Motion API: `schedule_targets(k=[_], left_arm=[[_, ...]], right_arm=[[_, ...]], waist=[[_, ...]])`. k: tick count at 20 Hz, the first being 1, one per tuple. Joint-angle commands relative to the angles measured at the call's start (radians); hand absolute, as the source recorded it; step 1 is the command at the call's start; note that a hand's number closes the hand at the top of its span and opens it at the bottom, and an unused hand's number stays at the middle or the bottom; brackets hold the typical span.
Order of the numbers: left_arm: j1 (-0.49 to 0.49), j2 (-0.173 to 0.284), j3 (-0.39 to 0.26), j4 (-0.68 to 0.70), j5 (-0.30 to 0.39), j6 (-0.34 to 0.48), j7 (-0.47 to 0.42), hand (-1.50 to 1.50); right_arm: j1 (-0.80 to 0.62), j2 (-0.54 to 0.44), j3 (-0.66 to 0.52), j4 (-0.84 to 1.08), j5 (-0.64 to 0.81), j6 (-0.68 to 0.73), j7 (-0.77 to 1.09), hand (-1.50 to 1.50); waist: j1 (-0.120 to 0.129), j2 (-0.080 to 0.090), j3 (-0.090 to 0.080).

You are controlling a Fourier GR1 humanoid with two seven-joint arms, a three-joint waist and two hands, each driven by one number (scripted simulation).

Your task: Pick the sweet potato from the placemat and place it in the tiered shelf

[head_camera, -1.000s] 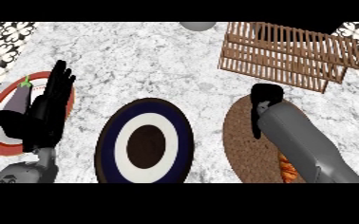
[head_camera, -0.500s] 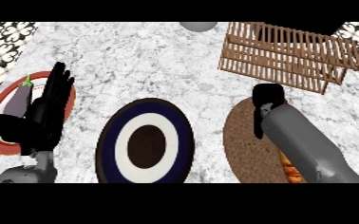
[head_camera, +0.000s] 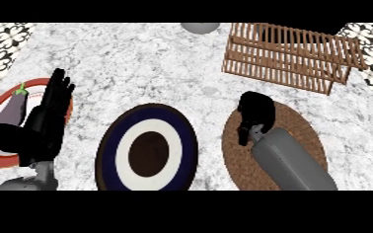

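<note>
Broadly, the marble worktop (head_camera: 138, 64) carries the wooden tiered shelf (head_camera: 287, 54) at its far right corner and the round woven placemat (head_camera: 302, 128) near its right front edge. Over the placemat the right hand (head_camera: 255, 111) curls downward; the sweet potato is hidden, so whether it holds anything cannot be told. By the left edge, the left hand (head_camera: 50, 113) rests with fingers straight.

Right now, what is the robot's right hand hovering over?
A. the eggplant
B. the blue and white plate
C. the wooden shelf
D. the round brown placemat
D: the right hand sits over the upper edge of the placemat, with the plate to its left, the shelf beyond it, and the eggplant across the counter by the left hand.
</note>
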Motion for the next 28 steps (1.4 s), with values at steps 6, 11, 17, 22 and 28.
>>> schedule_targets(k=[6, 11, 17, 22, 28], left_arm=[[0.007, 0.013, 0.027, -0.015, 0.008, -0.021, 0.01, 0.0], [-0.031, 0.033, 0.069, 0.007, 0.041, -0.045, 0.022, 0.0], [0.027, -0.022, 0.003, -0.017, -0.024, -0.008, -0.004, 0.0], [-0.01, -0.013, 0.031, 0.013, 0.001, -0.05, -0.007, 0.0], [-0.13, -0.009, 0.046, 0.015, -0.029, -0.017, 0.105, 0.0]], right_arm=[[0.05, 0.096, -0.019, -0.434, 0.037, -0.079, 0.176, 1.5], [0.026, 0.129, -0.096, -0.592, 0.124, -0.211, 0.211, 1.5], [-0.042, 0.12, -0.195, -0.798, 0.271, -0.055, 0.384, 1.5], [-0.02, 0.11, -0.231, -0.897, 0.314, 0.078, 0.402, 1.5], [-0.081, 0.065, -0.425, -0.782, 0.281, 0.024, 0.252, 1.5]], waist=[[0.006, 0.005, 0.009], [0.001, 0.007, 0.009], [0.007, 0.007, 0.009], [0.014, 0.011, 0.009], [0.02, 0.015, 0.01]])
